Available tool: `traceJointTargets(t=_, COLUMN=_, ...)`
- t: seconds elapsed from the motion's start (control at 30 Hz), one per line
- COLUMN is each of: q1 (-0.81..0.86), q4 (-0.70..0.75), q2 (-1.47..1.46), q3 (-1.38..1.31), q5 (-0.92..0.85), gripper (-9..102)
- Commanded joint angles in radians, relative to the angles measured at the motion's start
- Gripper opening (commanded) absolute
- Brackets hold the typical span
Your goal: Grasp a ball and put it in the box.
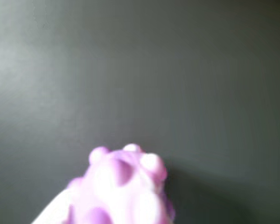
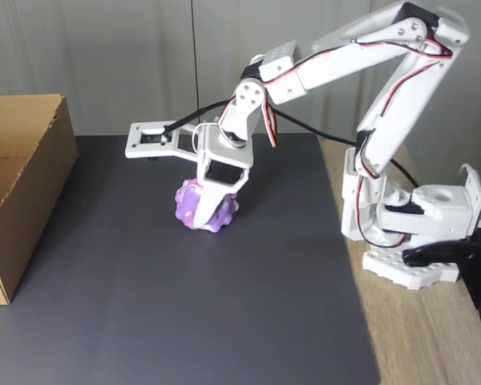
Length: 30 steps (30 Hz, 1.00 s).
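A dark grey mat (image 2: 184, 305) covers most of a wooden tabletop (image 2: 433, 337), with pale wall panels behind. In the fixed view, the box (image 2: 20, 200) stands open-topped at the left edge, well apart to the left of the claw (image 2: 207, 210). The claw points nearly level at the ball (image 2: 200, 210), one white finger lying across the ball's front; whether it truly grips cannot be told. In the wrist view the ball (image 1: 123, 191) sits blurred, just beside a white finger (image 1: 53, 212) at its lower left.

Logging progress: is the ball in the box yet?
Out. The ball sits on the dark mat at the gripper, apart from the box.
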Motion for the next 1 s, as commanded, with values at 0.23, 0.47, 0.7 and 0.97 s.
traceJointTargets(t=0.23, q1=0.000, q4=0.067, q2=0.156, q3=-0.031, q5=-0.043, gripper=11)
traceJointTargets(t=0.47, q1=-0.015, q4=0.152, q2=0.221, q3=-0.210, q5=-0.055, gripper=10)
traceJointTargets(t=0.7, q1=-0.066, q4=0.158, q2=0.095, q3=-0.503, q5=-0.060, gripper=10)
traceJointTargets(t=0.97, q1=-0.098, q4=0.158, q2=-0.161, q3=-0.925, q5=-0.069, gripper=8)
